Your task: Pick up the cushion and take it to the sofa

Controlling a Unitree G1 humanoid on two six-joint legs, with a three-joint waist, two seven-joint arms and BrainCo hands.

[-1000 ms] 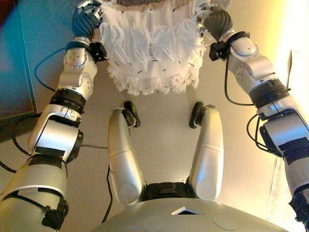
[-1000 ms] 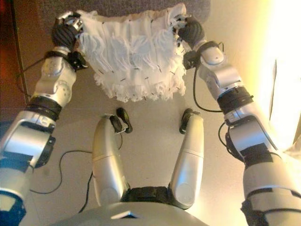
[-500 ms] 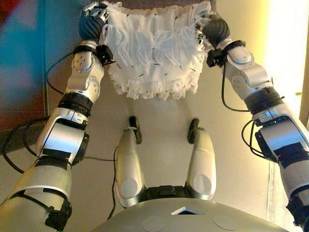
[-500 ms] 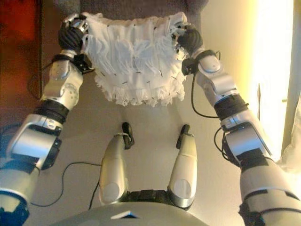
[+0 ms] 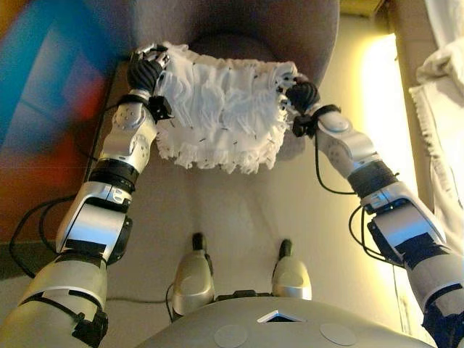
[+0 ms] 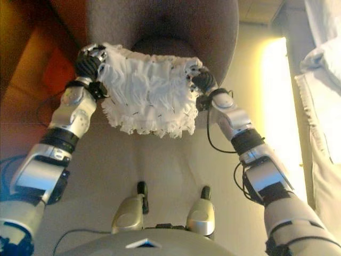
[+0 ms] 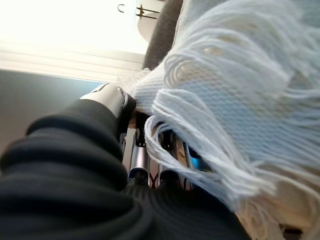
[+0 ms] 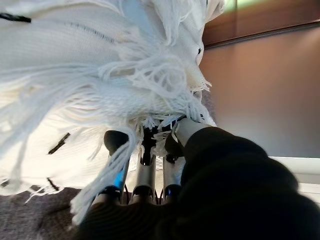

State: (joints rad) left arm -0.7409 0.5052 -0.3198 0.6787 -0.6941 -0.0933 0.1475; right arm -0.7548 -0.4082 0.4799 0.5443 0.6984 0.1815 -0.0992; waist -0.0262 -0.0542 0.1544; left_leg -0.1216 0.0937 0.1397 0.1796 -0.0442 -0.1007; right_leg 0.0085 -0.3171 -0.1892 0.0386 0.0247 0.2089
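I hold a white fringed cushion [image 5: 221, 112] with small dark flecks in the air between both hands. My left hand [image 5: 145, 72] grips its left edge, and my right hand [image 5: 301, 93] grips its right edge. In the left wrist view the fingers [image 7: 142, 160] run under the fringe and the thumb [image 7: 107, 97] presses the cushion's [image 7: 235, 80] edge. In the right wrist view the fingers [image 8: 145, 177] are buried in the cushion's [image 8: 75, 65] tassels. A grey sofa [image 5: 239, 29] with a rounded back stands right behind the cushion, whose far edge reaches over the seat.
White cloth [image 5: 442, 65] hangs at the far right beside a bright strip of floor [image 5: 380, 130]. A dark panel [image 5: 51, 94] of blue and red stands at the left. Beige floor [image 5: 239, 210] lies between me and the sofa.
The whole picture has shifted as the camera moved: the sofa's back and seat have come into view. The cushion stays held in both hands and is now higher in the air.
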